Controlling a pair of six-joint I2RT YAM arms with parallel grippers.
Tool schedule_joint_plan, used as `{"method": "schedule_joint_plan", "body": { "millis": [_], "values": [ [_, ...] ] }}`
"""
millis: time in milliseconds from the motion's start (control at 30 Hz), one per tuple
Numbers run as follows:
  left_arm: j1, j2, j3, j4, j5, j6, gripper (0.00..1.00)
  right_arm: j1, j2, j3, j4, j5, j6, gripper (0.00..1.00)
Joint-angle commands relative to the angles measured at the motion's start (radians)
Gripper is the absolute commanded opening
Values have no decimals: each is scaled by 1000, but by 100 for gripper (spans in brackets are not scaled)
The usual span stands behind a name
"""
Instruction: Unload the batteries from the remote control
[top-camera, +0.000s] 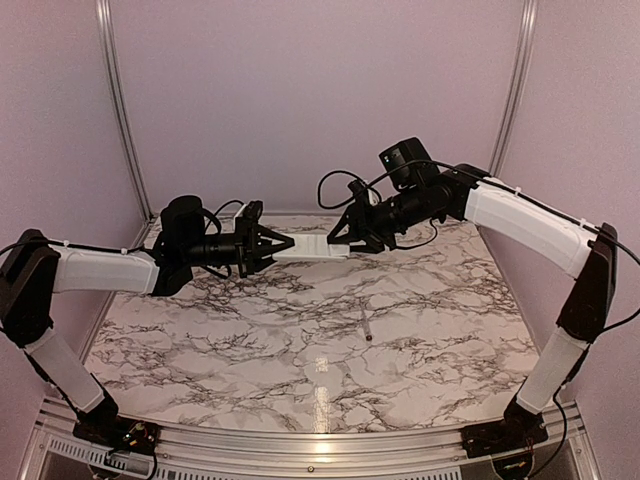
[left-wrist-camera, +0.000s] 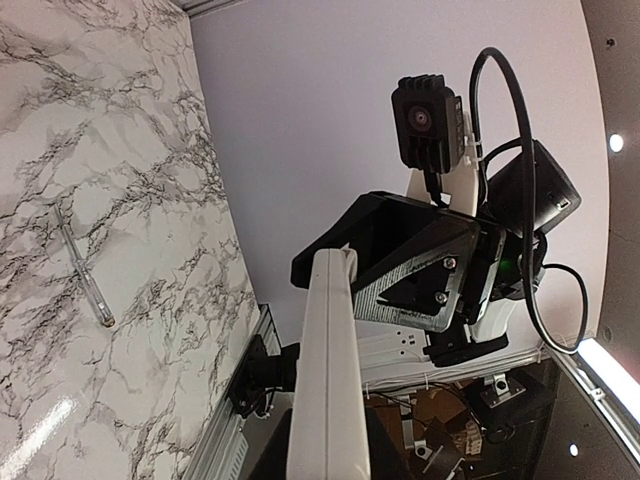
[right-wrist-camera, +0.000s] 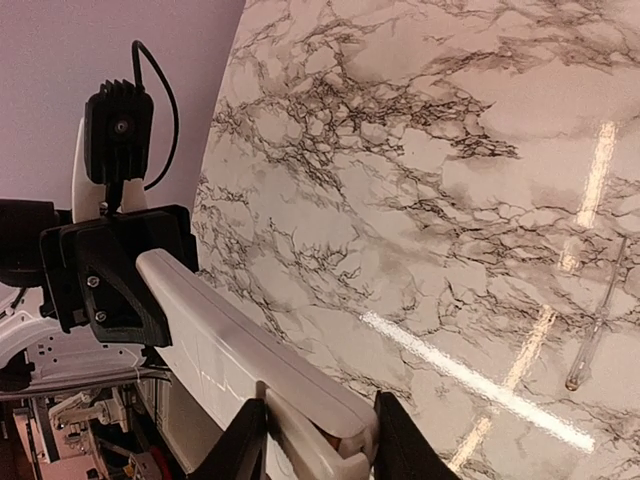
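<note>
White remote control (top-camera: 312, 247) midair; left gripper (top-camera: 280, 247) pinching one end, right gripper (right-wrist-camera: 320, 403) fingers flanking other end, contact unclear. Batteries hidden. Thin rod (right-wrist-camera: 597, 335) on table (top-camera: 440, 340), blurred.

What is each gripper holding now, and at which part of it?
Only the left gripper holds the remote control in the air, at one short end; the right gripper straddles the opposite end, not gripping it yet.

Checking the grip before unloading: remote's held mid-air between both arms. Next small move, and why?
Probably close the right gripper fully: it straddles the free end of the remote, grip unclear, while the left gripper clamps the other end.
</note>
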Motion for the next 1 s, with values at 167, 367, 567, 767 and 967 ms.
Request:
{"method": "schedule_joint_plan", "body": {
  "millis": [167, 367, 567, 767, 967],
  "values": [
    [-12, 18, 22, -11, 7, 7, 0, 21, 4, 38, 15, -16, -11, 28],
    [-12, 19, 22, -5, 12, 6, 0, 21, 2, 38, 19, -15, -6, 26],
    [-12, 18, 20, 1, 14, 4, 0, 21, -2, 40, 14, -12, -5, 23],
    [-12, 13, 17, 3, 13, 2, 0, 21, -8, 46, 3, -7, -8, 19],
    [-12, 12, 15, 6, 14, 1, 0, 21, -13, 62, -8, -16, -18, 16]
  ]
}}
